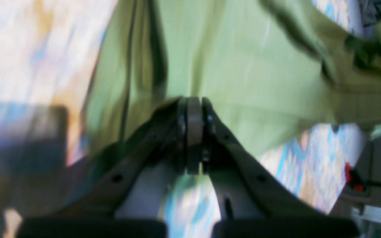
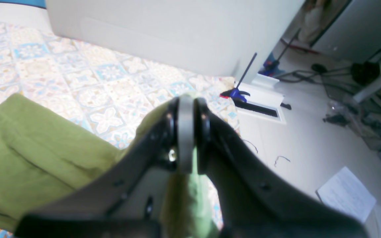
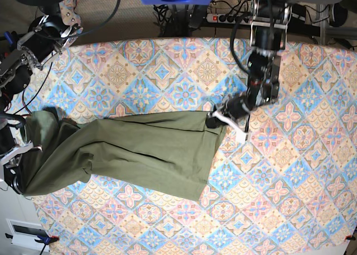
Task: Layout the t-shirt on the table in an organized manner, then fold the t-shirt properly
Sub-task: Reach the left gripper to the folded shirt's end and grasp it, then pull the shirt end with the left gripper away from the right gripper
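Stretching from nine to three o'clock across the table (image 3: 167, 59), the t-shirt (image 3: 139, 152) lay between both arms. The left gripper (image 3: 215, 119) was clamped on one end, the right gripper (image 2: 186, 109) on the other.

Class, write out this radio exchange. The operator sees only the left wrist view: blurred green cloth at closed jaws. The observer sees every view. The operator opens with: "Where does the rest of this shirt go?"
Observer: The t-shirt stretches across the table, from the left gripper to the table edge on the right arm's side.
Operator: Is that far end held?
Observer: Yes. The right wrist view shows the right gripper shut on a fold of the cloth.
Operator: Is the shirt spread flat?
Observer: No. In the base view it forms a broad panel with long creases along it.
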You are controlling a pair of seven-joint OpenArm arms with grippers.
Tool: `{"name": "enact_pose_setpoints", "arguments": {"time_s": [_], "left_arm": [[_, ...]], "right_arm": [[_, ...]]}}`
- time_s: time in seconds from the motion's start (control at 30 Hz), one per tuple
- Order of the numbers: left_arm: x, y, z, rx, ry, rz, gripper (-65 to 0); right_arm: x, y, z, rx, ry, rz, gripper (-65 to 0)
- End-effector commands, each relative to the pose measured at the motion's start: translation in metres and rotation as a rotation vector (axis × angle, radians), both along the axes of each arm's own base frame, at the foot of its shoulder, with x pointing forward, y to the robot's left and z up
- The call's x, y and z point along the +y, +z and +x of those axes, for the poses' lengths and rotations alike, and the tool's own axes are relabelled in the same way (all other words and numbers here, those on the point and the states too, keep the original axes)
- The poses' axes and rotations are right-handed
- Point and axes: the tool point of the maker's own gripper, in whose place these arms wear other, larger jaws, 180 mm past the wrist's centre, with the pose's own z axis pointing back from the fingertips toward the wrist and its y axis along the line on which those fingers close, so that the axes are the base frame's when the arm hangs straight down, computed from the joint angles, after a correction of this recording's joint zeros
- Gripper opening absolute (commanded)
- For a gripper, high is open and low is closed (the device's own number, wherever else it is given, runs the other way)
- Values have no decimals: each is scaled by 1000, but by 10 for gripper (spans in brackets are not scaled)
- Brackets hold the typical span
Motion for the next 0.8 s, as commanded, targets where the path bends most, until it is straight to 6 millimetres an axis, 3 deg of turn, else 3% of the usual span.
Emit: {"name": "enact_pose_setpoints", "arguments": {"time_s": [0.0, 0.13, 0.2, 0.33, 0.53, 0.63, 0.77], "left_arm": [[20, -37, -53, 210, -73, 149, -650], [44, -36, -88, 257, -61, 211, -650], [55, -33, -95, 252, -59, 241, -650], [60, -10, -91, 178, -81, 270, -650], [54, 44, -56, -29, -116, 367, -650], [59, 73, -24, -151, -124, 494, -650], [51, 115, 31, -280, -70, 498, -645]], "right_arm": [[1, 23, 0, -75, 13, -11, -643], [1, 23, 0, -75, 13, -11, -643], [4, 25, -1, -86, 31, 2, -643], [7, 28, -1, -96, 48, 15, -643], [6, 27, -1, -96, 46, 16, -643], [6, 17, -4, -67, 44, 17, -643], [6, 10, -6, -48, 45, 19, -643]]}}
